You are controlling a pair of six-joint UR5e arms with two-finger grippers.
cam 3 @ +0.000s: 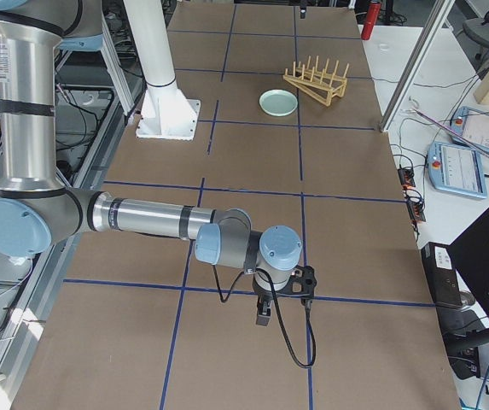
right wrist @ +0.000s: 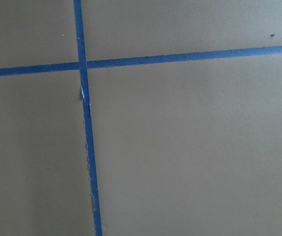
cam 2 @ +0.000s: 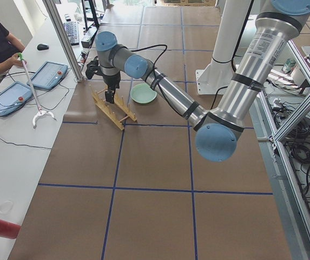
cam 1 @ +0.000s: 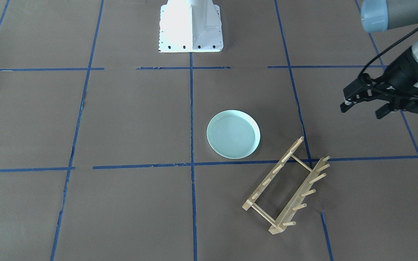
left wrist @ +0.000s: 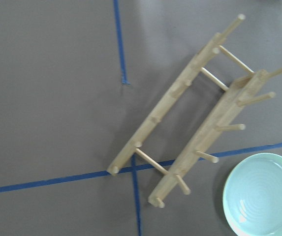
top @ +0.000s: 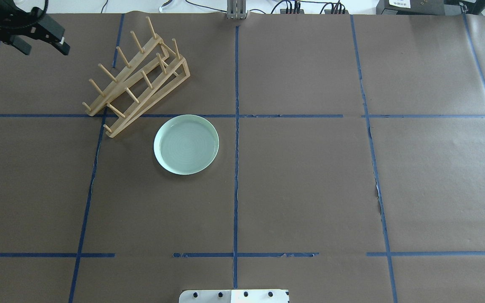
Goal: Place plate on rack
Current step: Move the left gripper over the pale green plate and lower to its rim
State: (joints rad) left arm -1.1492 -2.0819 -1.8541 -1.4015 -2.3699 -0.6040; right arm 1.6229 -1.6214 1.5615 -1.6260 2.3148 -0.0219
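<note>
The plate [top: 186, 144] lies on the bench [top: 310, 189] just beside the rack [top: 150, 99], which straddles blue tape [top: 36, 115]. Left jaws gape empty beyond the rack — right jaws, cannot tell.

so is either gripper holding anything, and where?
Nothing held. Plate lies flat on the table; left gripper open, clear of it; right gripper far off, nothing seen in it.

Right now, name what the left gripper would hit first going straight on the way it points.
Probably the rack: the left gripper points down over it, though depth is unclear.
</note>
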